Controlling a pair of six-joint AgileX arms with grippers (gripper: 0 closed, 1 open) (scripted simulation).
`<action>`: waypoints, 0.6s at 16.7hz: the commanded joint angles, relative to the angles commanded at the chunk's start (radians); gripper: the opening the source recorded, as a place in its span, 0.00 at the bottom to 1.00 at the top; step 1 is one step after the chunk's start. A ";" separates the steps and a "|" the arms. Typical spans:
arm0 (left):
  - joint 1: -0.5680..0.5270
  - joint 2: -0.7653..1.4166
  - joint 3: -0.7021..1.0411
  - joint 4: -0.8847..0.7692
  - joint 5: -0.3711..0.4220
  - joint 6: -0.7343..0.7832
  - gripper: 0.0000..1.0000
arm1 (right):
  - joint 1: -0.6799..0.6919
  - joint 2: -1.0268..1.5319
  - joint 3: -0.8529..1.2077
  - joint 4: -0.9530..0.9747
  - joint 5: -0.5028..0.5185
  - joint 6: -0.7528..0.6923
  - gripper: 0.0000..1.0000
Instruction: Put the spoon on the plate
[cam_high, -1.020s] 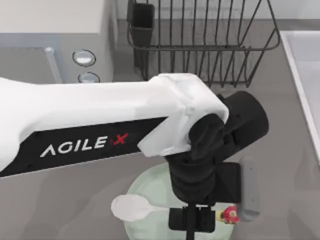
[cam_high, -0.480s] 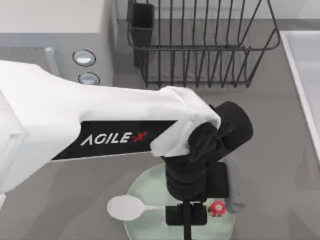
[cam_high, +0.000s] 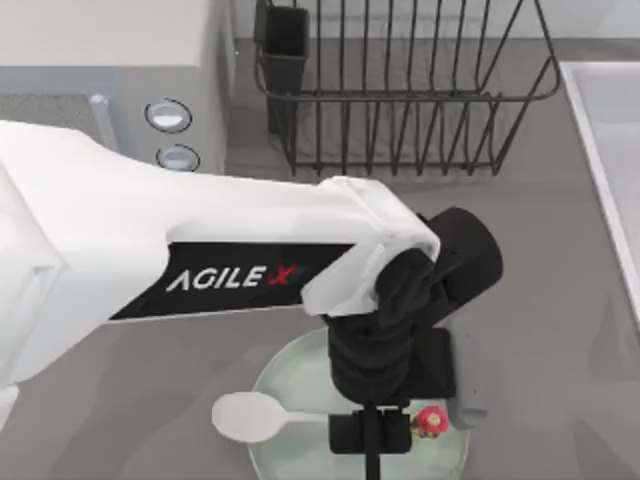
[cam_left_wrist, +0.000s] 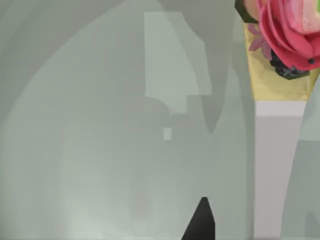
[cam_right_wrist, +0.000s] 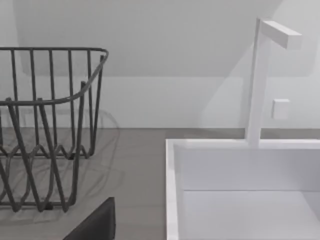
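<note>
The pale mint-green plate (cam_high: 290, 378) lies at the table's near middle edge, half covered by my left arm. My left gripper (cam_high: 370, 434) hangs over it, open at the thin handle of the white spoon (cam_high: 246, 416). The spoon lies crosswise: its oval bowl reaches past the plate's left rim, and its red ornament (cam_high: 432, 420) sits over the plate's right part. The left wrist view looks close onto the plate's glossy surface (cam_left_wrist: 100, 150), with the spoon's handle (cam_left_wrist: 276, 165), the red-and-yellow ornament (cam_left_wrist: 290, 30) and a dark fingertip (cam_left_wrist: 201, 221). Whether the spoon touches the plate is unclear.
A dark wire dish rack (cam_high: 400, 90) stands at the back, also in the right wrist view (cam_right_wrist: 45, 130). A microwave-like appliance with two knobs (cam_high: 168, 116) is at the back left. A white sink (cam_right_wrist: 240, 195) with its tap (cam_right_wrist: 260, 75) runs along the right edge (cam_high: 605, 150).
My left gripper has carried the spoon to the left, so the red ornament now sits further inside the plate's right rim. The arm has swung further over the table.
</note>
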 joint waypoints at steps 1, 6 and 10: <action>0.000 0.000 0.000 0.000 0.000 0.000 0.30 | 0.000 0.000 0.000 0.000 0.000 0.000 1.00; 0.000 0.000 0.000 0.000 0.000 0.000 0.68 | 0.000 0.000 0.000 0.000 0.000 0.000 1.00; 0.000 0.000 0.000 0.000 0.000 0.000 0.98 | 0.000 0.000 0.000 0.000 0.000 0.000 1.00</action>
